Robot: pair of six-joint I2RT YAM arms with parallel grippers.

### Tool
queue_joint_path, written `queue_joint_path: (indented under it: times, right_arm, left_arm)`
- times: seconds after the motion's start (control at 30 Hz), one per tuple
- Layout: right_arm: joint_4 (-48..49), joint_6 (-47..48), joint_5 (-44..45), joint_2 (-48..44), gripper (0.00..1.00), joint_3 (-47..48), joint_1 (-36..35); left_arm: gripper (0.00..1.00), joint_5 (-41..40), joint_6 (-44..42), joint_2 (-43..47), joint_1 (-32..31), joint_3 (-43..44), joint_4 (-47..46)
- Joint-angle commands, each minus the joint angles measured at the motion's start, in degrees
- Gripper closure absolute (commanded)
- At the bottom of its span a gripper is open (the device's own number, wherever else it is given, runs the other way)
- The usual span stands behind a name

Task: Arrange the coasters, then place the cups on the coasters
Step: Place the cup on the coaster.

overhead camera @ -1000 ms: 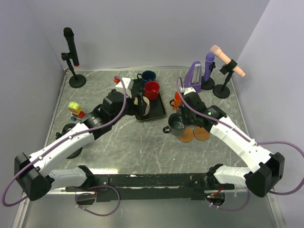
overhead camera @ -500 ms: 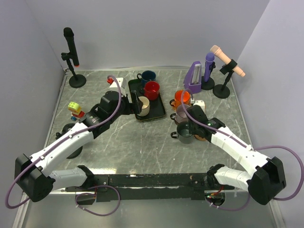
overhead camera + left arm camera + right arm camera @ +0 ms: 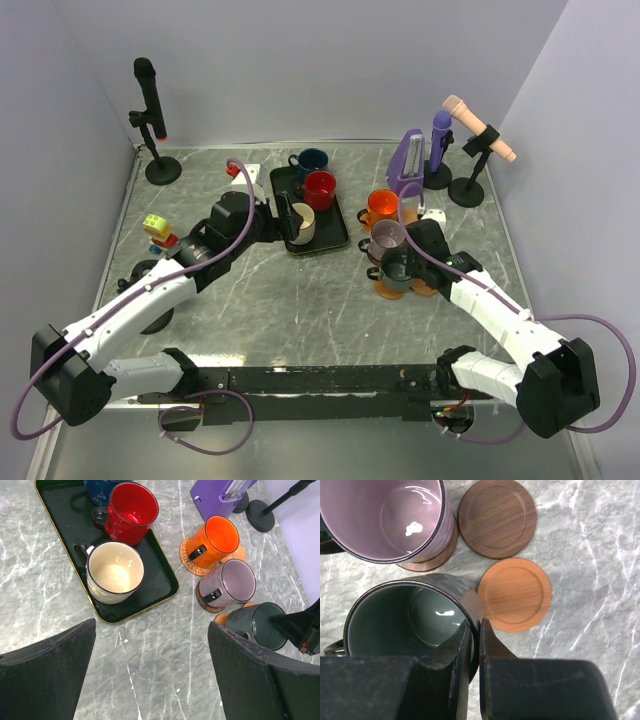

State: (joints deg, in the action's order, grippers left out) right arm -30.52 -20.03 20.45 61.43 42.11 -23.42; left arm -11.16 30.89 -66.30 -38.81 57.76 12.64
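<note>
One mug in my right pincer (image 3: 476, 625): the dark grey-green mug (image 3: 395, 620), its rim wall nipped between nearly closed jaws, one finger inside and one outside. It is just beside the mauve mug (image 3: 395, 515), which stands on a dark brown coaster (image 3: 437, 557). Two bare discs lie close by: brown coaster (image 3: 497, 517) and tan coaster (image 3: 515, 594). Beyond them, the orange mug (image 3: 215, 537) sits on a woven coaster (image 3: 192, 567). My left pincer (image 3: 152, 625) gapes wide, holding nothing, near the black tray (image 3: 160, 577), which carries the cream mug (image 3: 115, 572) and red mug (image 3: 132, 505).
</note>
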Motion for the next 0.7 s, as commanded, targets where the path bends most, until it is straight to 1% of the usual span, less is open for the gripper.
queue_joint_path:
  times: [0.0, 0.3, 0.67]
  right_arm:
    - [5.56, 0.87, -1.72, -2.28, 1.0, 0.17, 0.39]
    - [7.05, 2.97, -4.36, -3.51, 1.0, -1.94, 0.48]
    - [8.46, 5.88, -5.24, -2.01, 1.0, -2.2, 0.92]
  left_arm:
    - [0.03, 1.31, -0.04, -0.49, 0.31, 0.78, -2.97]
    - [0.03, 2.72, -1.01, -1.99, 0.31, 1.48, -3.24]
    - [0.03, 2.99, -1.01, -2.16, 0.31, 1.48, -3.59]
